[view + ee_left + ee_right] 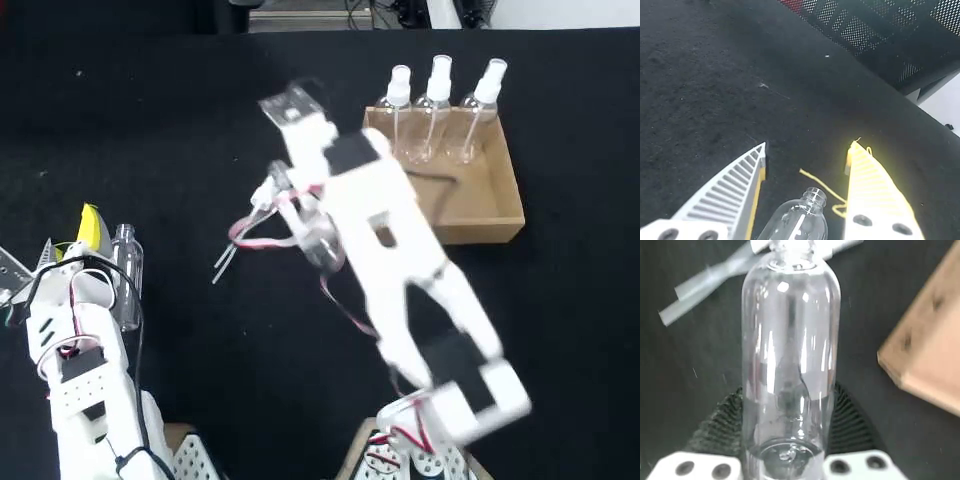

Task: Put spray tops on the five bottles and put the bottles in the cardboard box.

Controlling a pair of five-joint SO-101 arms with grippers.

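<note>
While the clear bottle (790, 355) sits clamped in your right gripper (788, 412) near the cardboard box (490, 205), three topped bottles (433, 120) stand inside that box. Your left gripper (807, 150) is spread apart, an uncapped bottle (802, 222) near its jaws.

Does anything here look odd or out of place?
The clear plastic bottle at the left gripper has a bare open neck with no spray top, unlike the three capped bottles standing in the cardboard box. The right gripper clamps another bottle.
</note>
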